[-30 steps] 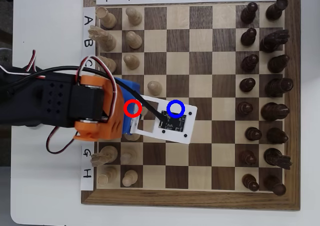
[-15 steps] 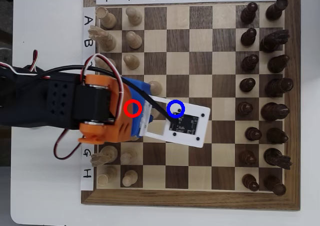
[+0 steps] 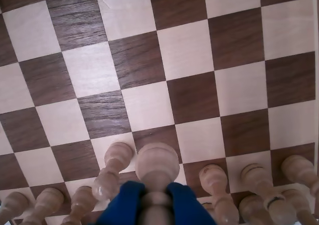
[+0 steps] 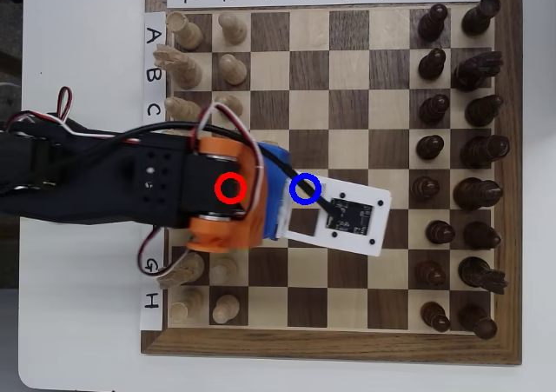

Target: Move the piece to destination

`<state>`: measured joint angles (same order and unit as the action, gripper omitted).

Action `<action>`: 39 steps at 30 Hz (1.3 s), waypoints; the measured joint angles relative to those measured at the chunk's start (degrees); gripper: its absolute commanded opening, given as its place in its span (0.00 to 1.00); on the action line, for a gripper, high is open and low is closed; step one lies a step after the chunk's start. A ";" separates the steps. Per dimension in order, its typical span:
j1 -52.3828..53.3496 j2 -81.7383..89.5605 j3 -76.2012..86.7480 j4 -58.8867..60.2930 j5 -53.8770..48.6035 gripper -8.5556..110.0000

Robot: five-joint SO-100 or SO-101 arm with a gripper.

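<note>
The gripper point(image 3: 155, 202) squeezes the piece point(image 3: 157, 166) between its blue fingers point(image 3: 124, 205), up above the chessboard point(image 3: 149, 105). The blue ring point(image 4: 305, 188) is close. Other pawns point(image 3: 113, 170) stand near, so a wobble could knock them.

Cream pawn point(image 3: 157, 166), blue end effector point(image 3: 155, 201)

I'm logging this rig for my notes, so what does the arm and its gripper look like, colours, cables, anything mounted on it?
In the overhead view the arm is black, ending in an orange printed wrist section. Red, white and black cables loop along it. A white plate with a dark circuit board sticks out in front, fed by a black cable. The gripper has blue fingers, seen in the wrist view.
</note>
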<state>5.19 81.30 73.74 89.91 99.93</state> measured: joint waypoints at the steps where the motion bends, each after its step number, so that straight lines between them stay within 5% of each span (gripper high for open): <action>1: 0.00 -0.62 0.00 -0.44 0.00 0.07; 39: -2.37 -10.46 0.00 -9.05 0.00 0.07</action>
<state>2.81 70.84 73.74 80.86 99.93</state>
